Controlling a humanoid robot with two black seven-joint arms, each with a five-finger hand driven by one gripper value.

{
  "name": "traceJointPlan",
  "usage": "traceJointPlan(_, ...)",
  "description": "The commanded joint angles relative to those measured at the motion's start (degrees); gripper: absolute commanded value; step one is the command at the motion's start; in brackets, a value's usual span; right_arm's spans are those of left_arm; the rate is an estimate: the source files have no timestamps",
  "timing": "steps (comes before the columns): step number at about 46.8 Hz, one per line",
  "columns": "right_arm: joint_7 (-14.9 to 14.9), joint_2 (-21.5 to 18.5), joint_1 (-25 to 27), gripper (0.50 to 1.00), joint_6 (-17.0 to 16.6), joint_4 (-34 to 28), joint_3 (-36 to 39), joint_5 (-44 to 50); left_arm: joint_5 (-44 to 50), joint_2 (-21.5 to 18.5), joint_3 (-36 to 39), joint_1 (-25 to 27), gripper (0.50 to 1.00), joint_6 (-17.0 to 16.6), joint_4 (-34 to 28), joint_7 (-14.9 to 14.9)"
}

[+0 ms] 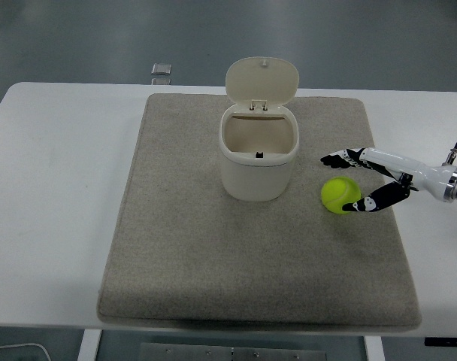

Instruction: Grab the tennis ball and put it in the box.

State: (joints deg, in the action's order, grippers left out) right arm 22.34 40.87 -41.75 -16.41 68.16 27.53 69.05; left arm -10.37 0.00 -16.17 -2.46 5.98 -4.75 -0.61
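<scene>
White desk (pixel 55 188) with a big beige mat (pixel 213 263) on it. Cream box (pixel 258 154) sits mid-mat, lid flipped up. Right hand (pixel 367 180) comes in from the right, fingers (pixel 337 159) spread open around the tennis ball (pixel 340 195), thumb tip right at its lower side, not gripping it. Ball's on the mat just right of the box.

A single head view looks forward and steeply down from high on the robot's side. It takes in the whole white counter (pixel 55 188), near edge at the bottom, grey floor (pixel 78 37) beyond the far edge, at moderate distance.
</scene>
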Motion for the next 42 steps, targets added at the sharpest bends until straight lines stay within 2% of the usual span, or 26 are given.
traceJointPlan(1,0.6,0.1,0.1,0.909,1.5,0.0,-0.7,0.9,0.0,0.0,0.0,0.0,0.992,0.0,0.0,0.0)
traceJointPlan(12,1.9,0.0,0.2,0.905,4.4,0.0,-2.4,2.4,0.0,0.0,0.0,0.0,0.992,0.0,0.0,0.0)
traceJointPlan(19,2.2,0.0,0.2,0.895,4.6,0.0,-2.8,3.5,0.0,0.0,0.0,0.0,0.992,0.0,0.0,0.0)
traceJointPlan(28,2.3,0.0,0.2,0.860,5.7,0.0,-3.1,4.2,0.0,0.0,0.0,0.0,0.992,0.0,0.0,0.0)
traceJointPlan(42,3.9,0.0,0.2,0.727,5.9,-0.5,-3.1,6.5,0.0,0.0,0.0,0.0,0.992,0.0,0.0,0.0)
